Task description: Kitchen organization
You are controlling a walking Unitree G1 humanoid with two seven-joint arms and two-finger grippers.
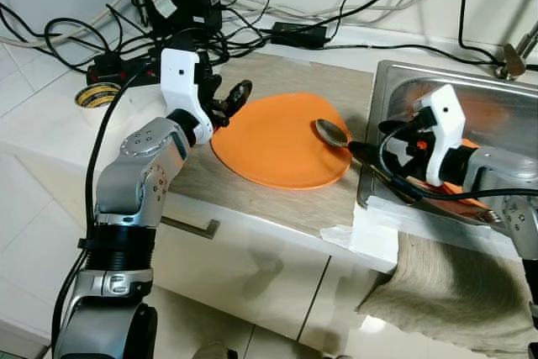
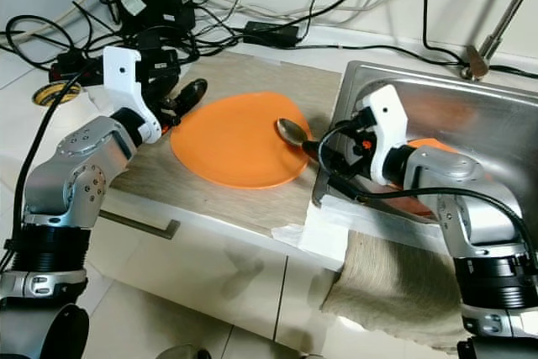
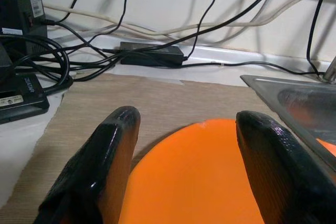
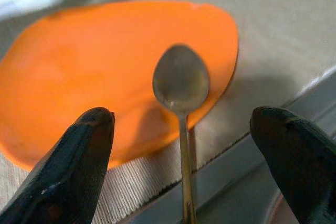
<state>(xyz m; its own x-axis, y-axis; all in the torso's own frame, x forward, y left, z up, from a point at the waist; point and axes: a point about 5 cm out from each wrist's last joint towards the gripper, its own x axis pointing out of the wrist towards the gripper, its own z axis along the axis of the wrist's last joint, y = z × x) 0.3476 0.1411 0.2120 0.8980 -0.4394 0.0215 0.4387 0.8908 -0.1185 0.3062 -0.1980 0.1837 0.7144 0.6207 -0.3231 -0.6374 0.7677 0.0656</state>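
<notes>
an orange plate lay on a beige ribbed mat on the white surface, just left of a steel sink. a metal spoon rested with its bowl on the plate's right edge, the handle reaching over the mat toward the sink rim. in the right wrist view the spoon sat between the two black fingers, its handle running back toward the camera, and neither finger touched it.

the right pincer stood spread wide at the sink's left rim, just short of the spoon handle and holding nothing. behind its wrist, inside the sink, something orange showed; what it was could not be told.

the left pincer hovered at the plate's left rim, also spread wide and holding nothing; in the left wrist view its fingers framed the far edge of the plate, though contact could not be judged.

at the back of the surface lay a tangle of black cables, a black power brick and a black box with labels. a roll of tape sat at the far left. a grey-beige cloth hung over the front edge below the sink. a drawer handle showed on the white cabinet front beneath.
</notes>
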